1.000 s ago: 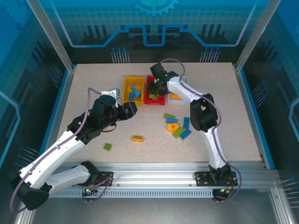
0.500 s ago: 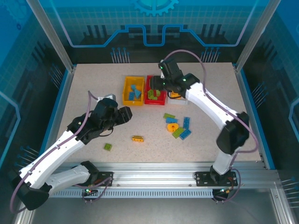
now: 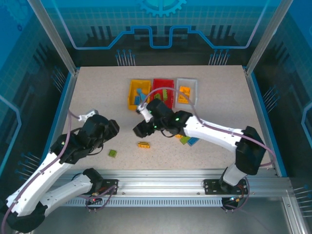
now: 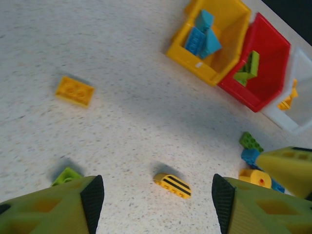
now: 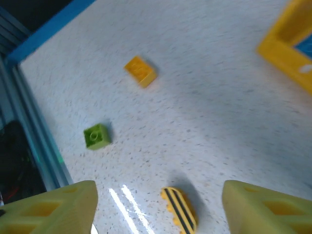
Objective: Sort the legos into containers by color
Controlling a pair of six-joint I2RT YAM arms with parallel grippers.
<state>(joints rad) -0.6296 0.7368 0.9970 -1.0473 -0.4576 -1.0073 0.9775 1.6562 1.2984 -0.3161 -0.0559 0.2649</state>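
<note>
A yellow-black striped brick (image 3: 143,144) lies alone on the table, below and between the open fingers of both grippers. My right gripper (image 3: 140,129) hangs open well above and behind it; in the right wrist view the striped brick (image 5: 179,210) sits between the fingertips of this gripper (image 5: 158,214). My left gripper (image 3: 111,127) is open to its left, with the striped brick (image 4: 172,185) ahead of this gripper (image 4: 157,204). A green brick (image 3: 112,153) and a yellow brick (image 4: 74,90) lie loose. The yellow bin (image 3: 139,94) holds blue bricks, the red bin (image 3: 163,92) green ones, the white bin (image 3: 185,90) orange ones.
A cluster of blue, green and yellow bricks (image 3: 187,139) lies partly under the right arm's forearm. The three bins stand side by side at the back middle. The right gripper's finger (image 4: 287,168) juts into the left wrist view. Blue frame rails border the table.
The right arm has swung from over the bins to the table middle above the striped brick. The left arm has drawn back toward the near left.
</note>
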